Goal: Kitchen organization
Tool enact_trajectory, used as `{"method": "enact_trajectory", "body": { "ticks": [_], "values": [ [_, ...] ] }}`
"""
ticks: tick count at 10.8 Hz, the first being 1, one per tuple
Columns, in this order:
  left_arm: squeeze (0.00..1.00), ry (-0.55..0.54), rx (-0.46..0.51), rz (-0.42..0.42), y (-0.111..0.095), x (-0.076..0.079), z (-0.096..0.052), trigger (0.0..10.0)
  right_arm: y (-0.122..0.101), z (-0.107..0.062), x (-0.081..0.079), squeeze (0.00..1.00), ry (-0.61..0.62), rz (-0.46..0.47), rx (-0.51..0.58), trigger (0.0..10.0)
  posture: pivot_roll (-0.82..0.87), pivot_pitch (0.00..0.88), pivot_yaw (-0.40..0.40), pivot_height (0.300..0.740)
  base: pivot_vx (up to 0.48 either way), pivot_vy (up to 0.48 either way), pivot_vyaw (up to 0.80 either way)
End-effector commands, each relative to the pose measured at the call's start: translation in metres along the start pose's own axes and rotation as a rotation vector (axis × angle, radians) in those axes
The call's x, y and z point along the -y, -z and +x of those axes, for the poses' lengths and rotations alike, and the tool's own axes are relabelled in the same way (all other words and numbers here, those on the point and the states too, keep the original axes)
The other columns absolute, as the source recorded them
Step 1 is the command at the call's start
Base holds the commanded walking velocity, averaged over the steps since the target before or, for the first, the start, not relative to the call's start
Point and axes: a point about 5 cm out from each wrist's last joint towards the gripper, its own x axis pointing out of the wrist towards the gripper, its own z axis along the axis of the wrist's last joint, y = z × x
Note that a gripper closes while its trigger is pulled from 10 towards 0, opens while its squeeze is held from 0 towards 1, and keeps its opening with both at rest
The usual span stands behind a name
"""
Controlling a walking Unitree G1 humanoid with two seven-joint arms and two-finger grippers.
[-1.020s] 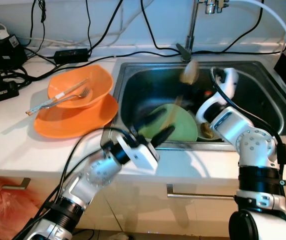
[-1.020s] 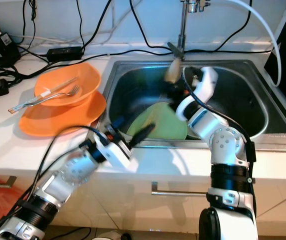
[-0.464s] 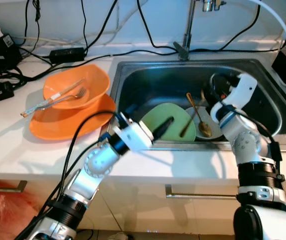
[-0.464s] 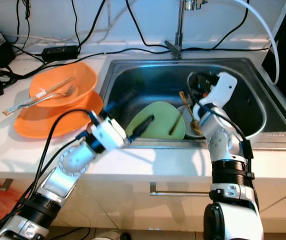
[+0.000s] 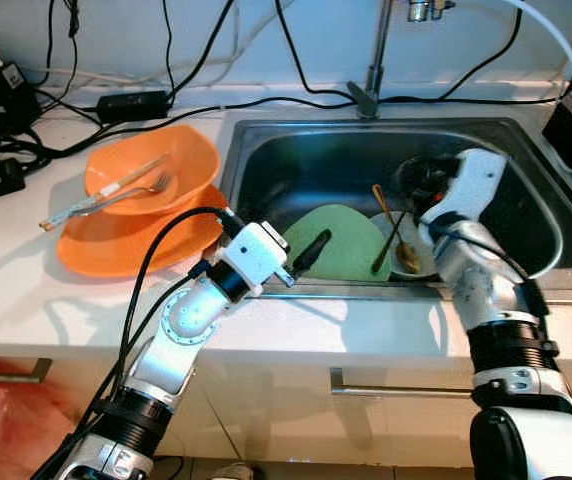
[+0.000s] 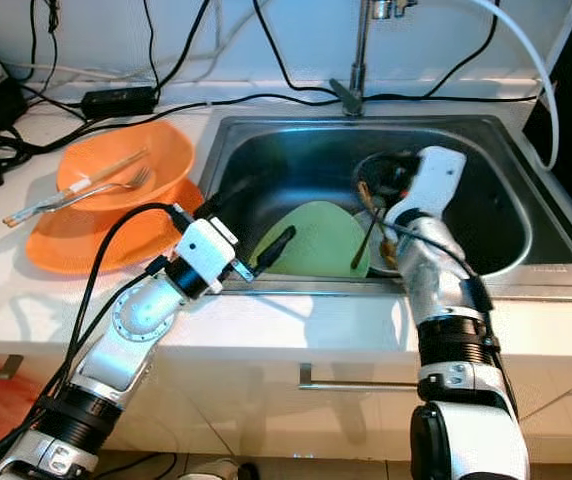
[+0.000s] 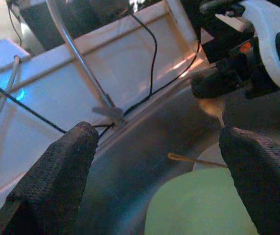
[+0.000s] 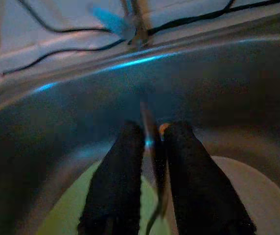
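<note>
Right gripper [image 8: 152, 147] over sink [image 5: 296, 150] at frame centre-right, fingers closed narrow on spoon [image 5: 394, 238] handle; another spoon's bowl rests on white dish [image 5: 413, 262] beside green plate [image 5: 351, 245]. Left gripper [image 5: 301, 262] wide, holding nothing, at sink front rim. Advice: lift spoon straight, keep firm pinch, avoid tap [image 5: 376, 60].

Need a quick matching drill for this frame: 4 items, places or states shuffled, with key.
Items:
1. green plate
2. fork
3. left gripper
4. right gripper

Places or states:
A. shut on the spoon
B. lying in the sink
C. open, at the sink's front edge
D. resting in the orange bowl

Pairs: 1-B, 2-D, 3-C, 4-A
</note>
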Motion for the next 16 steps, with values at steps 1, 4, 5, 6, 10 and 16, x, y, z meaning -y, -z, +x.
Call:
{"method": "enact_trajectory", "body": {
  "ticks": [1,4,5,6,10,16],
  "values": [
    [1.0,0.009,-0.009,-0.003,-0.002,-0.003,0.0,10.0,0.001,0.001,-0.002,1.0,-0.023,-0.024,-0.003,10.0,0.13,0.028,0.052,0.74,0.0,0.0,0.0],
    [1.0,-0.052,-0.066,-0.016,0.003,-0.011,-0.002,10.0,0.003,0.001,0.007,1.0,0.015,-0.082,0.006,10.0,0.12,0.025,0.059,0.74,0.0,0.0,0.0],
    [1.0,-0.099,-0.072,-0.002,0.002,-0.018,-0.003,10.0,0.002,0.001,0.008,1.0,0.026,-0.091,0.022,10.0,0.13,0.024,0.059,0.74,0.0,0.0,0.0],
    [1.0,-0.186,-0.076,0.041,-0.001,-0.03,-0.006,10.0,-0.002,0.0,0.008,1.0,0.034,-0.107,0.062,10.0,0.13,0.024,0.059,0.74,0.0,0.0,0.0],
    [1.0,-0.558,-0.045,0.174,-0.018,-0.074,-0.038,10.0,-0.01,-0.003,-0.011,1.0,-0.059,-0.078,0.087,10.0,0.15,0.029,0.06,0.74,0.0,0.0,0.0],
    [1.0,-0.911,-0.297,-0.026,0.015,-0.093,-0.083,10.0,-0.008,-0.009,-0.016,0.47,-0.111,-0.042,0.068,10.0,0.15,0.034,0.056,0.74,0.0,0.0,0.0]
  ]
}}
